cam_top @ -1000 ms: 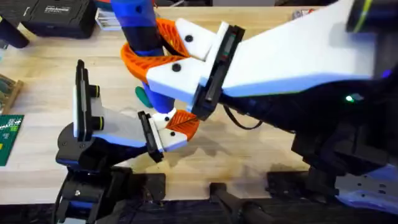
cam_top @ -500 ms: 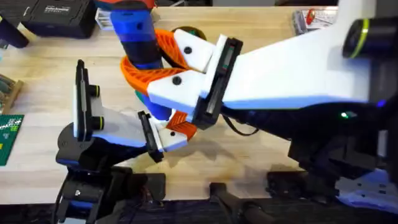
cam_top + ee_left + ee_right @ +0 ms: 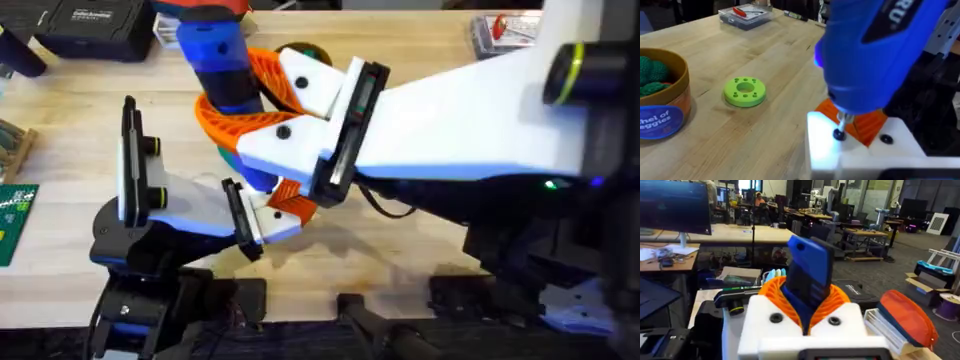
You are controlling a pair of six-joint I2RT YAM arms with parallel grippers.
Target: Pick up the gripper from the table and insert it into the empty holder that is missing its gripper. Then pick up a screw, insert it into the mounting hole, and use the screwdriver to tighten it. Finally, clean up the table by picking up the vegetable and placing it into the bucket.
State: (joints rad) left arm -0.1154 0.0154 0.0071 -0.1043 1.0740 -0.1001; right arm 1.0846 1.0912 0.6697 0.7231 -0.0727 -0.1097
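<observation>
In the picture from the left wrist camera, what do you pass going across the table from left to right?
The bucket with dark green vegetable pieces inside, then the lime-green disc with holes, then the blue screwdriver, its tip pressed down on a dark screw in a white block.

1. The bucket (image 3: 662, 107) was cut off by the picture's edge, its printed label only partly readable.
2. The vegetable (image 3: 652, 75) inside it showed only in part.
3. The screwdriver (image 3: 875, 50) loomed blurred, its handle cropped.
4. From overhead, the right arm (image 3: 470, 110) hid the table (image 3: 400, 250) behind it.
</observation>
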